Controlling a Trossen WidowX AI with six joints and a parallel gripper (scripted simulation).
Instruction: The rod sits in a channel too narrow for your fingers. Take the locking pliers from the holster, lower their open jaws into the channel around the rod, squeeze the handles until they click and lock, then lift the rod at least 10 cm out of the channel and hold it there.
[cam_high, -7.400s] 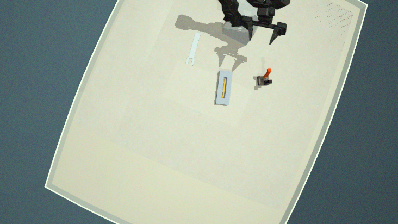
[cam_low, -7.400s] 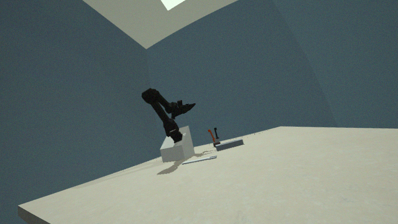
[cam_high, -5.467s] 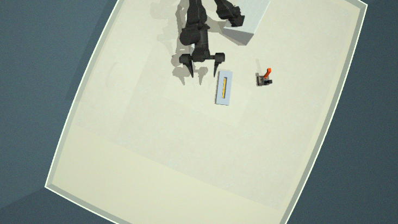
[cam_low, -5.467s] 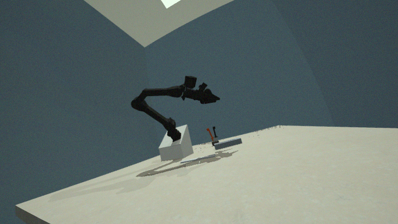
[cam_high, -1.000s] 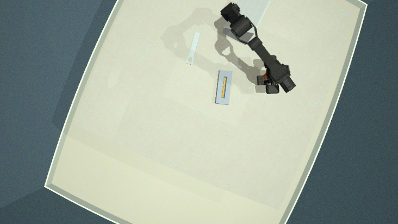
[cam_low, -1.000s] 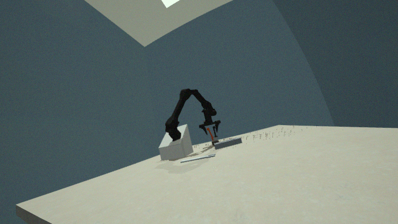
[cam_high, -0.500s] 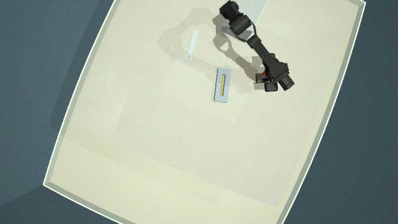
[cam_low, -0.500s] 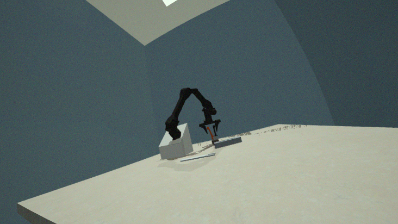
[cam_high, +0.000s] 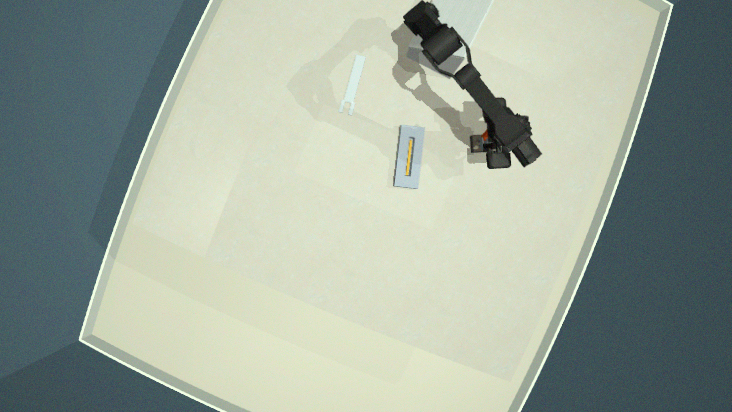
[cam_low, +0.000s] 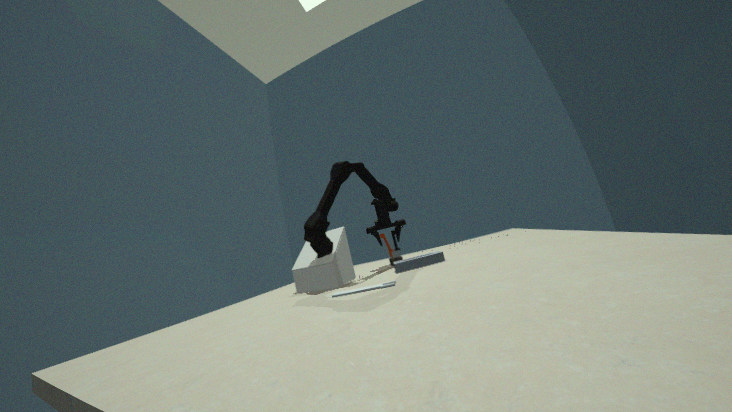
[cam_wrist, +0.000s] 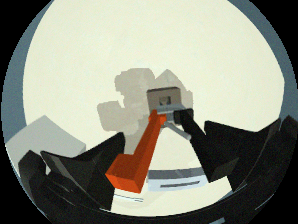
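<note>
Pliers (cam_low: 387, 245) (cam_wrist: 138, 155) stand in the holster (cam_high: 476, 143) (cam_low: 395, 258) (cam_wrist: 163, 97) below the gripper (cam_high: 494, 148) (cam_low: 390, 243) (cam_wrist: 165, 131), handles splayed between its fingers. The gripper is nearly wide open and has hold of nothing. The yellow rod (cam_high: 409, 157) lies in the channel of the grey block (cam_high: 418, 157) (cam_low: 420, 262) (cam_wrist: 176, 180), left of the gripper in the top view. One each of pliers, holster, rod, block and pale forked bar (cam_high: 353, 81) (cam_low: 363, 289) are on the worktop (cam_high: 317, 245) (cam_low: 409, 348) (cam_wrist: 150, 45). The arm (cam_high: 484, 94) (cam_low: 327, 197) arches up from its white base (cam_low: 316, 276), wrist pointing down.
</note>
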